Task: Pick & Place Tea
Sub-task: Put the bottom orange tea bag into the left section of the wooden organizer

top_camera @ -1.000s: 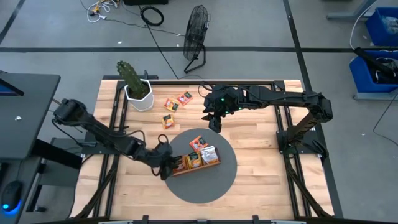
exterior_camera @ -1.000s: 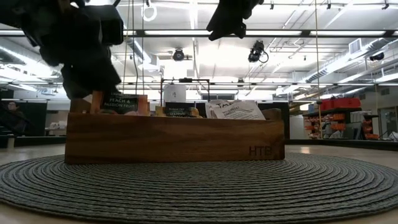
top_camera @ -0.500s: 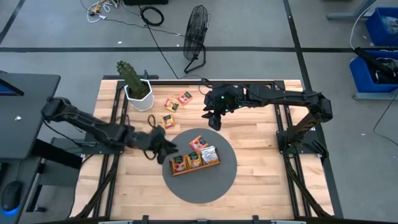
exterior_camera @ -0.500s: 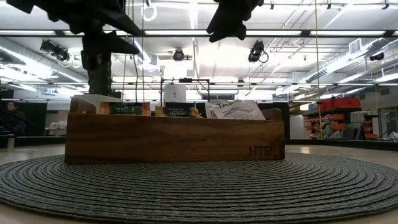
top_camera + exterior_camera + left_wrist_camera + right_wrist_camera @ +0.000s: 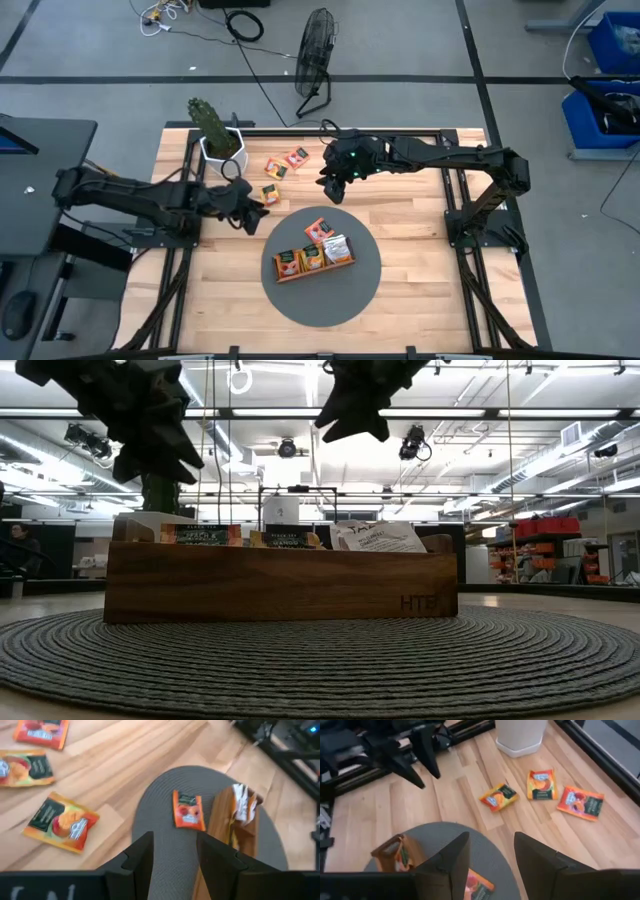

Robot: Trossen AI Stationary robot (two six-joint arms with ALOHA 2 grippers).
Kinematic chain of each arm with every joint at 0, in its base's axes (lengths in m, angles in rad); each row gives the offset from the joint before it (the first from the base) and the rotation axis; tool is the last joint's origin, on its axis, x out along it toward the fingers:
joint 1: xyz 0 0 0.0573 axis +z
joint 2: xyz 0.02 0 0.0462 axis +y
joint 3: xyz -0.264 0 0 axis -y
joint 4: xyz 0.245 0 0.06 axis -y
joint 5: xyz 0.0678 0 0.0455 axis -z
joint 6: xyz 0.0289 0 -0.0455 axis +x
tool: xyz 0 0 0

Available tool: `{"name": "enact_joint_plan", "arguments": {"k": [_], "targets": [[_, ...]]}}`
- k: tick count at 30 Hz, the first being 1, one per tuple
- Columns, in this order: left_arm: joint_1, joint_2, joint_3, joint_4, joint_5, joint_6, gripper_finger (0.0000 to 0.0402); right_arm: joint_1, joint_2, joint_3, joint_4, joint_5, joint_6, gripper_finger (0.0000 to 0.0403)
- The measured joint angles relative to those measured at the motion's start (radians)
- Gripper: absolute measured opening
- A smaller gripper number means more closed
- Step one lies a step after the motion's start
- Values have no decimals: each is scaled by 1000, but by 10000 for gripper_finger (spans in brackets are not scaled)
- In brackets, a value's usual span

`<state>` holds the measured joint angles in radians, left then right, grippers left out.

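- Since a second ago the left gripper (image 5: 256, 213) has pulled off the wooden tray (image 5: 313, 270) and swung out toward 10 o'clock of the mat (image 5: 365, 285), over bare table (image 5: 420, 220). Its fingers (image 5: 142, 852) are spread with nothing between them, so a sachet looks to have just been dropped off and the arm is heading for another.
- The right gripper (image 5: 332, 186) has edged slightly toward 9 o'clock and hangs above the mat's 12 o'clock rim, jaws parted and empty.
- Tea in the tray: several sachets (image 5: 312, 258) stand upright in the slots. One sachet (image 5: 320, 229) lies flat on the mat just beyond the tray.
- Three loose sachets wait on the table at about 11 o'clock from the mat: the nearest one (image 5: 269, 195), another (image 5: 274, 168), and the farthest (image 5: 297, 157), near the white pot (image 5: 224, 155) with its cactus (image 5: 207, 120).
- Materials: sachets are thin, glossy foil squares, likely slippery; the tray is smooth dark wood, box-shaped; the mat is round, ribbed grey weave; the table is pale planked wood.
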<state>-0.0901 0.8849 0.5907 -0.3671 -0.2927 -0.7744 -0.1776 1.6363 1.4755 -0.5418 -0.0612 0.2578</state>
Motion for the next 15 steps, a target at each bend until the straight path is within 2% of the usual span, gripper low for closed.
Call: {"name": "enact_joint_plan", "arguments": {"k": [3, 9, 12, 15], "targets": [[8, -19, 0, 0, 1, 42, 154, 0, 0, -4, 24, 26, -25, 160], [9, -29, 1, 15, 6, 80, 154, -3, -1, -4, 250, 95, -37, 160], [9, -52, 0, 44, 8, 80, 154, -3, -1, -4, 304, 130, 16, 160], [11, -92, 0, 93, 8, 83, 154, -11, -1, -3, 315, 228, 107, 160]]}}
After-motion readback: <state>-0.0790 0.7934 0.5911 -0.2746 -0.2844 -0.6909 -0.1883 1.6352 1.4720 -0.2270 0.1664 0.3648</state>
